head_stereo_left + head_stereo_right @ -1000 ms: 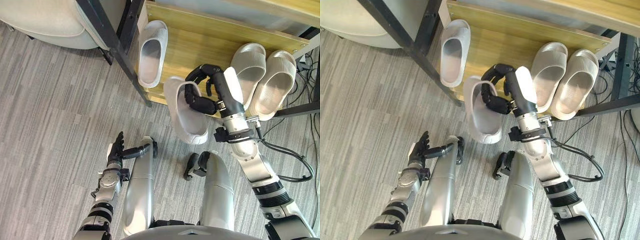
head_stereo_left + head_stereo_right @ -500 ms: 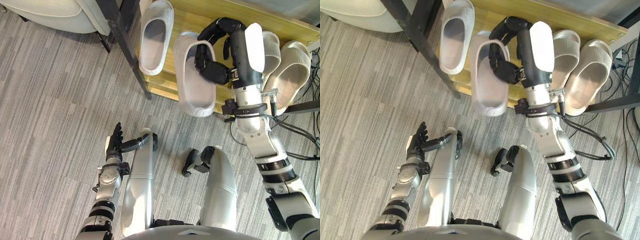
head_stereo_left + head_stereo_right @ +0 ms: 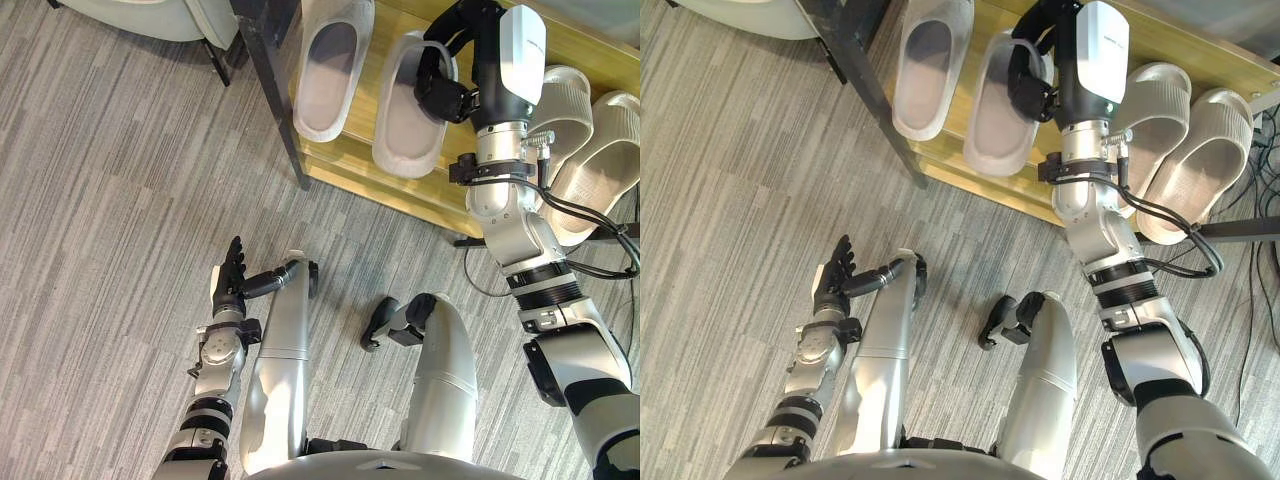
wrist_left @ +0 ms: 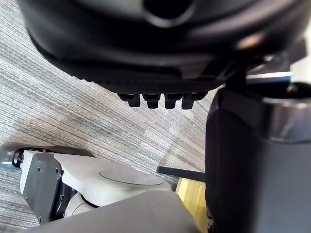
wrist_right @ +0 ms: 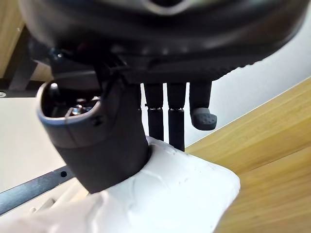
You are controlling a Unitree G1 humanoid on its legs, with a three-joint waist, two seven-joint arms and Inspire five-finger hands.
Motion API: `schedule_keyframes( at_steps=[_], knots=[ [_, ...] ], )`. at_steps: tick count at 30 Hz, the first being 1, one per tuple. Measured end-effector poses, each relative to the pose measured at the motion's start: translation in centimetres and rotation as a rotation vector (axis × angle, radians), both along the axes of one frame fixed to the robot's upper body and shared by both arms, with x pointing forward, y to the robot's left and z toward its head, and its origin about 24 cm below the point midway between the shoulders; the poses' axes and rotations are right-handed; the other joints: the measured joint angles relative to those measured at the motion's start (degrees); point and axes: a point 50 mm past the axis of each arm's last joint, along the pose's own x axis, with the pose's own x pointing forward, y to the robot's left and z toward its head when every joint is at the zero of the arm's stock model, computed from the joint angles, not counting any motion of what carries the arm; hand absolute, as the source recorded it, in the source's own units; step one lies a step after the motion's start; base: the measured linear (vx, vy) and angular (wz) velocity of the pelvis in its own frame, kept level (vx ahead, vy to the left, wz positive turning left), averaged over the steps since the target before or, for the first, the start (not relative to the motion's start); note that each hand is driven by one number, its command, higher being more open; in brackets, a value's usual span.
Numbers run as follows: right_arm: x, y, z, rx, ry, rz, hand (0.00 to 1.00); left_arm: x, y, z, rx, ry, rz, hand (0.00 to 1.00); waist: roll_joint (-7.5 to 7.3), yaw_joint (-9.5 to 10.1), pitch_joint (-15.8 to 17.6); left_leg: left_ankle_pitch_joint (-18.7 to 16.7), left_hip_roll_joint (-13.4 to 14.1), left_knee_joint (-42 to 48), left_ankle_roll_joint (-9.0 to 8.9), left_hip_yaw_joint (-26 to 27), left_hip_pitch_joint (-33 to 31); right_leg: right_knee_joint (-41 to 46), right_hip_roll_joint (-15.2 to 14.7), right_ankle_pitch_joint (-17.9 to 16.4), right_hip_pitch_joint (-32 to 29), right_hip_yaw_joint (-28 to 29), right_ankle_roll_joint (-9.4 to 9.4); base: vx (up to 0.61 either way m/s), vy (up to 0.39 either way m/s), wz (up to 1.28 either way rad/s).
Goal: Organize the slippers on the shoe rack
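A white slipper lies on the wooden shelf of the shoe rack, toe pointing inward. Right beside it lies a second white slipper, heel end near the shelf's front edge. My right hand is shut on this slipper, thumb inside its opening and fingers over its white upper. A beige ribbed pair rests on the same shelf at the right. My left hand hangs low at the left with fingers straight, holding nothing.
The rack's black metal leg runs down left of the white slippers. A cream cushioned seat stands at the top left. Cables lie by the rack's right end. Grey striped carpet spreads out to the left.
My right hand has carried the white slipper from the shelf's front edge inward onto the shelf, beside the other white one. The view has shifted too. The left hand stays put.
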Motion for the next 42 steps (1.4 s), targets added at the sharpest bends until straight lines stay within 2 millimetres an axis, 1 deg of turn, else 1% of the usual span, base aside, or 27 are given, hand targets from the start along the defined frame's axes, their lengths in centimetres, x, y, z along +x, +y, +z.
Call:
schedule_keyframes(
  at_steps=[2, 4, 8, 13, 20, 24, 27, 29, 32, 37, 41, 42],
  knots=[
    [0.4, 0.1, 0.7, 0.02, -0.018, -0.024, 1.0, 0.0, -0.1, 0.1, 0.003, -0.011, 0.0, 1.0, 0.0, 0.12, -0.12, 0.11, -0.38, 0.0, -0.04, -0.07, -0.89, 0.34, -0.57, -0.2, -0.67, -0.35, -0.35, 0.03, -0.023, 0.1],
    [0.6, 0.1, 0.9, 0.033, -0.021, -0.039, 1.0, 0.1, -0.3, 0.2, 0.007, -0.014, -0.006, 1.0, 0.01, 0.22, -0.14, 0.14, -0.77, 0.01, -0.08, -0.14, -1.1, 0.59, -1.03, -0.53, -0.79, -0.52, -0.29, 0.03, -0.025, 0.15],
    [1.0, 0.1, 0.8, 0.047, -0.022, -0.069, 1.0, 0.5, -0.8, 0.5, 0.011, -0.025, -0.016, 1.0, 0.03, 1.1, -0.19, 0.2, -1.38, 0.02, -0.19, -0.73, -1.72, 0.8, -1.69, -1.08, -0.78, -1.47, -0.33, 0.03, -0.028, 0.11],
    [1.6, 0.5, 0.6, 0.07, 0.002, -0.08, 1.0, 0.6, -1.1, 0.5, 0.006, -0.027, -0.014, 1.0, 0.04, 1.17, -0.21, 0.3, -2.1, 0.03, -0.25, -0.83, -2.02, 1.26, -2.54, -1.58, -0.78, -1.72, -0.55, 0.0, -0.014, 0.08],
    [1.7, 0.9, 0.4, 0.104, 0.018, -0.059, 1.0, 0.6, -1.1, 0.5, 0.007, -0.026, 0.001, 1.0, 0.1, 1.21, -0.31, 0.31, -2.13, 0.02, -0.26, -0.8, -2.12, 1.38, -2.72, -1.79, -0.8, -1.77, -0.59, 0.0, -0.006, 0.02],
    [1.8, 1.6, -0.4, 0.141, 0.049, -0.023, 1.0, 0.6, -1.1, 0.4, 0.008, -0.018, 0.006, 1.0, 0.1, 1.06, -0.54, 0.3, -2.09, 0.02, -0.27, -0.65, -1.91, 1.48, -2.73, -1.8, -0.74, -1.62, -0.59, 0.0, 0.0, 0.0],
    [1.8, 1.8, -1.5, 0.142, 0.085, -0.013, 1.0, 0.6, -1.1, 0.3, 0.008, -0.008, 0.007, 1.0, 0.1, 1.06, -0.56, 0.31, -2.07, 0.02, -0.27, -0.47, -1.52, 1.58, -2.76, -1.8, -0.53, -1.41, -0.59, 0.0, 0.0, 0.0],
    [1.6, 1.9, -2.4, 0.149, 0.105, -0.007, 1.0, 0.6, -1.0, 0.2, 0.008, 0.004, 0.011, 1.0, 0.11, 1.0, -0.56, 0.29, -2.02, 0.02, -0.26, -0.37, -1.0, 1.61, -2.76, -1.84, -0.05, -1.34, -0.6, 0.0, 0.0, 0.0],
    [1.0, 1.9, -3.2, 0.156, 0.106, 0.004, 1.0, 0.6, -0.9, 0.0, 0.009, 0.02, 0.015, 1.0, 0.14, 0.9, -0.73, 0.22, -1.86, 0.01, -0.17, -0.11, -0.4, 1.65, -2.74, -1.93, 0.29, -1.16, -0.56, -0.01, -0.011, -0.03],
    [0.1, 1.6, -3.8, 0.176, 0.098, 0.009, 1.0, 0.5, -0.8, -0.2, 0.01, 0.033, 0.02, 1.0, 0.19, 0.81, -1.15, 0.2, -1.62, -0.03, -0.12, 0.07, -0.24, 1.65, -2.66, -1.91, 0.29, -1.08, -0.62, 0.0, -0.003, -0.01],
    [-0.7, 1.2, -3.9, 0.186, 0.071, 0.004, 1.0, 0.4, -0.7, -0.4, 0.009, 0.042, 0.027, 1.0, 0.21, 0.61, -1.32, 0.23, -1.41, -0.16, -0.17, 0.34, 0.08, 1.58, -2.52, -1.9, 0.35, -0.86, -0.64, 0.0, -0.009, -0.02],
    [-1.3, 1.2, -3.9, 0.191, 0.054, 0.01, 1.0, 0.4, -0.6, -0.4, 0.009, 0.045, 0.03, 1.0, 0.21, 0.54, -1.32, 0.23, -1.28, -0.23, -0.16, 0.42, 0.25, 1.53, -2.39, -1.9, 0.39, -0.76, -0.64, 0.0, -0.022, -0.03]
  ],
)
